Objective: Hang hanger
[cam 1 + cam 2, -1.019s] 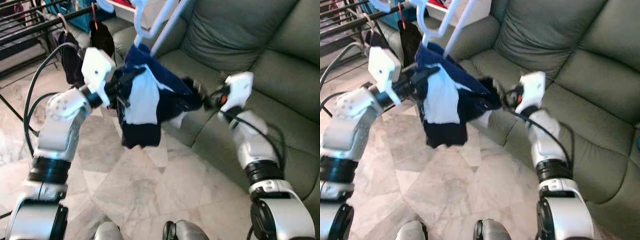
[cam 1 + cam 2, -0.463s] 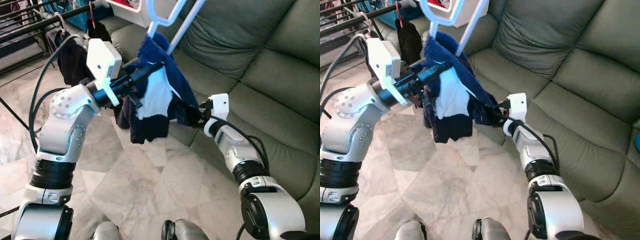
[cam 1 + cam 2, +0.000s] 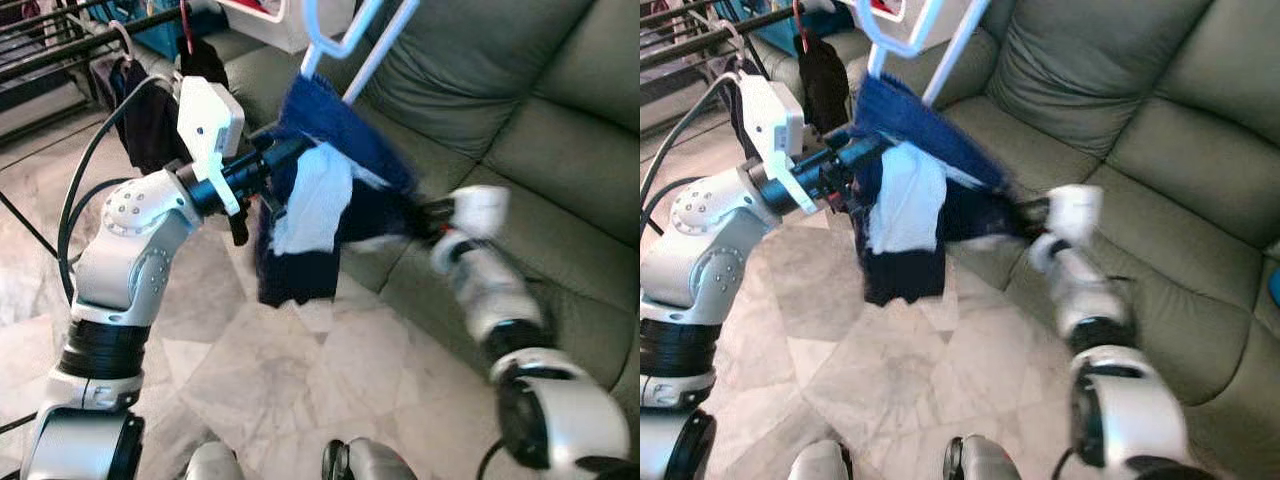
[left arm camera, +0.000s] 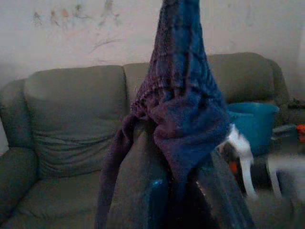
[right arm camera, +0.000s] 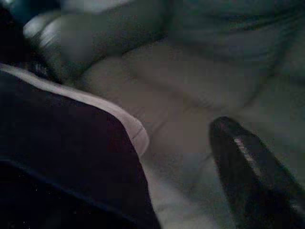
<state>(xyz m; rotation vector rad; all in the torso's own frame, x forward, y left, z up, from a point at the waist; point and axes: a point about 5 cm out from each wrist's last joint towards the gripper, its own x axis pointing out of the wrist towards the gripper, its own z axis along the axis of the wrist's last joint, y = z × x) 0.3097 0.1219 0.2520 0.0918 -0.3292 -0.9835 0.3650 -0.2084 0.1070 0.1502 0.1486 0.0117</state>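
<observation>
The hanger with its blue garment is clamped by the left gripper; the right gripper's state can't be told. The garment could easily be tugged off.

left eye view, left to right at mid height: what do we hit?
Left arm → left gripper → blue and white garment on the hanger → right arm, blurred → green sofa.
</observation>
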